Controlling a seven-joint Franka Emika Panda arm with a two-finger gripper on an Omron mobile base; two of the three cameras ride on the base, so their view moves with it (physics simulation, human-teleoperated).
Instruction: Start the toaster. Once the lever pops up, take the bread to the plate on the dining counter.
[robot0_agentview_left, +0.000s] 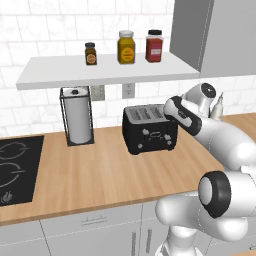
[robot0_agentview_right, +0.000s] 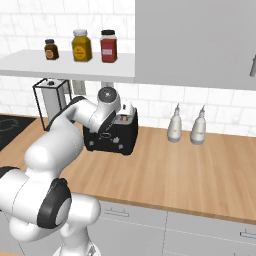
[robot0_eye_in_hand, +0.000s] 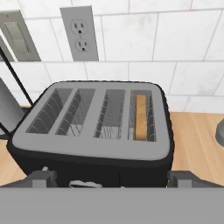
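The black toaster (robot0_agentview_left: 149, 132) (robot0_agentview_right: 116, 139) (robot0_eye_in_hand: 89, 146) stands on the wood counter against the tiled wall. The bread (robot0_eye_in_hand: 141, 117) sits deep in the rightmost of its slots, with only a tan edge showing. My gripper (robot0_eye_in_hand: 112, 179) hovers just above and in front of the toaster, looking down on the slots. It is open, its fingertips (robot0_eye_in_hand: 41, 178) spread wide at either side of the toaster's front with nothing between them. In the base views my hand (robot0_agentview_left: 174, 113) (robot0_agentview_right: 124, 111) is over the toaster's right end. The plate and the dining counter are out of view.
A paper towel holder (robot0_agentview_left: 77, 117) stands left of the toaster, and a black hob (robot0_agentview_left: 15, 167) lies further left. Three jars (robot0_agentview_left: 126, 47) sit on the shelf above. Two white bottles (robot0_agentview_right: 175, 125) stand to the right. A wall outlet (robot0_eye_in_hand: 78, 33) is behind the toaster.
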